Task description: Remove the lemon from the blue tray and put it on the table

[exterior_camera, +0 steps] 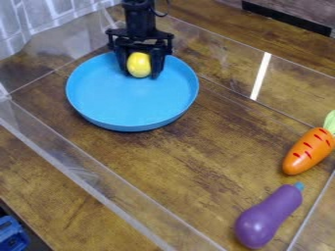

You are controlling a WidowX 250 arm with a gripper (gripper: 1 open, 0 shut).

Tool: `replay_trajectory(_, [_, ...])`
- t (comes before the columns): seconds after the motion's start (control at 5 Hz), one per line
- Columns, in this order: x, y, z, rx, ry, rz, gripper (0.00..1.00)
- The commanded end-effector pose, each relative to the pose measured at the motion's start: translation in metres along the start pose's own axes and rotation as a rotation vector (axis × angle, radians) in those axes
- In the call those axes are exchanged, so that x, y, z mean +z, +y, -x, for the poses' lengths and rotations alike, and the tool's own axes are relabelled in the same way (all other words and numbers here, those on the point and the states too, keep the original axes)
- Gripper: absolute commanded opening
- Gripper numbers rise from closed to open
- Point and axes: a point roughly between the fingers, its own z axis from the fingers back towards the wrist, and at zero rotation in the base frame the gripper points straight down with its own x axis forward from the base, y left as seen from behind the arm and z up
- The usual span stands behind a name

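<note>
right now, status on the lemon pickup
Gripper shut on lemon. Lemon low over blue tray, far side. Carrot and eggplant well clear.

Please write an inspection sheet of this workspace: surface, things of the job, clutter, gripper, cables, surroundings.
Surface: brown wood-grain table, glossy, with light reflections.
Job's things: lemon at the far side of the blue tray, not yet on the table.
Clutter: carrot toy and purple eggplant toy at the right, apart from the tray.
Gripper: black gripper points down, shut on the lemon.
Cables: thin black cable loops above the gripper.
Surroundings: clear acrylic walls border the table.
</note>
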Motion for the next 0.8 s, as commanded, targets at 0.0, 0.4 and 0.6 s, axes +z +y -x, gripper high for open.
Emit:
replay_trajectory(0.0, [0.038,-0.019,0.002,-0.065,-0.079,0.018,0.00])
replay_trajectory(0.4, [0.053,-0.027,0.010,-0.143,-0.074,0.032,0.00])
replay_trajectory(0.6, [0.059,-0.030,0.007,-0.177,-0.071,0.036,0.00])
